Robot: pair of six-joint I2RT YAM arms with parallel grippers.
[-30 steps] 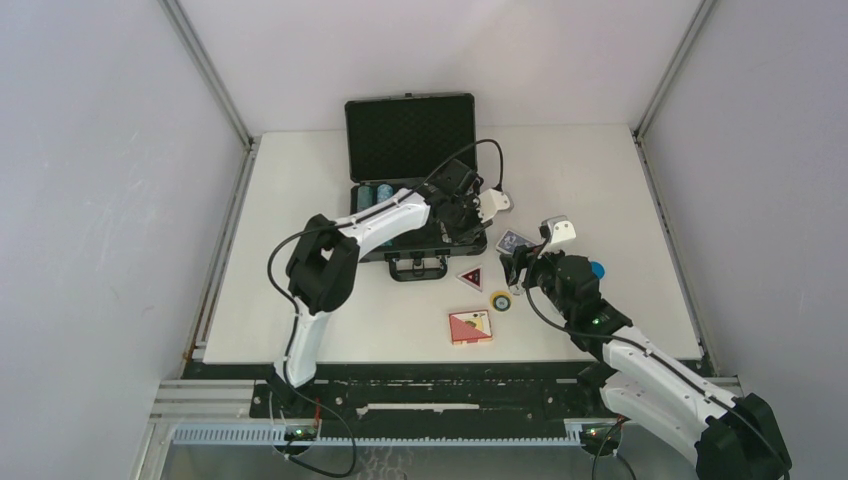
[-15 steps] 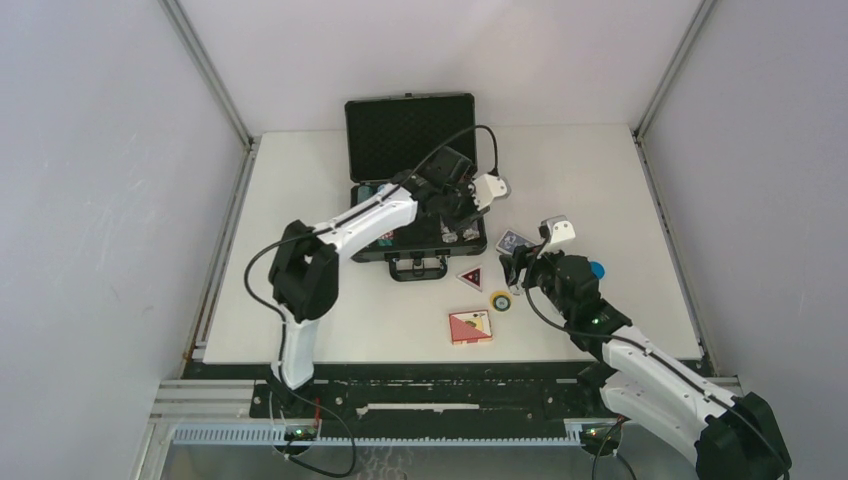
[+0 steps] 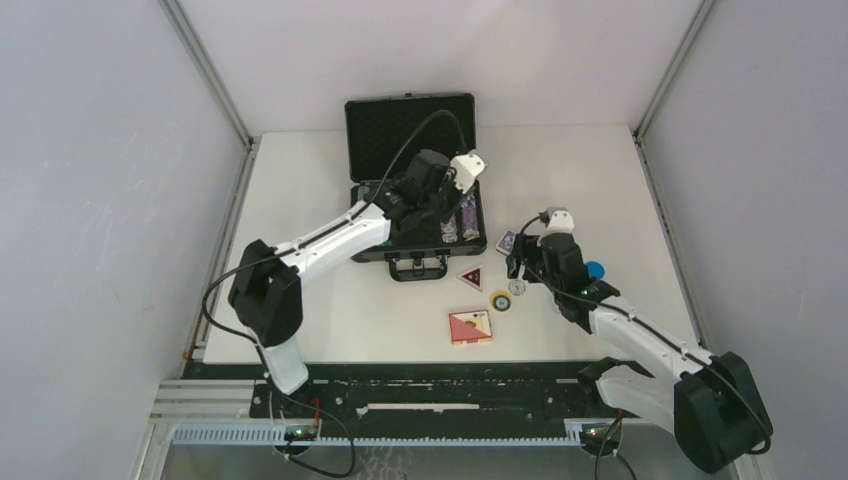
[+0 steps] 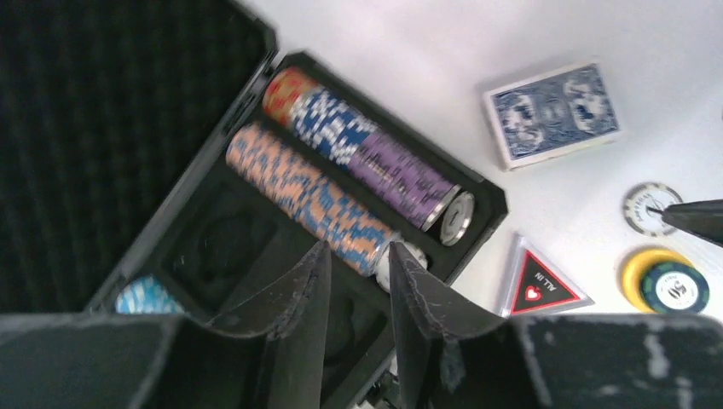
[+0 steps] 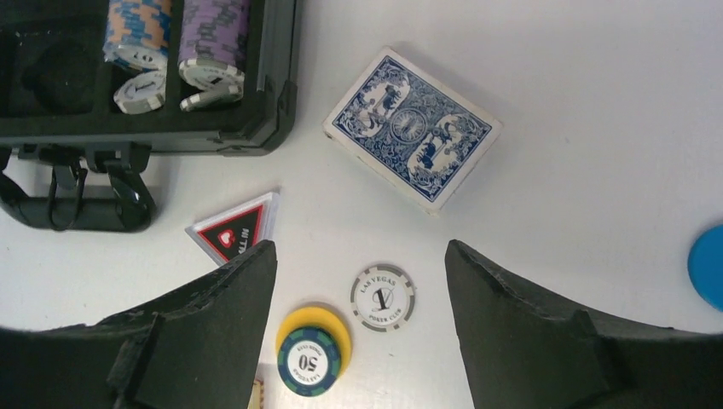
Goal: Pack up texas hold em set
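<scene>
Right gripper [image 5: 358, 256] hangs wide over the white chip [image 5: 383, 297]; I bet a finger clips the neighbouring yellow button [image 5: 320, 319]. Left gripper [image 4: 358, 256] is narrow, empty.

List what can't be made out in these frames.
- Black foam-lined hard briefcase: top view, the left arm covers most of its tray.
- Same case, left wrist view: the left end effector hides the near compartments; image blurred.
- Blue round disc: right wrist view, cut off by the right edge.
- Yellow round button: right wrist view, face covered by the blue-green 50 chip.
</scene>
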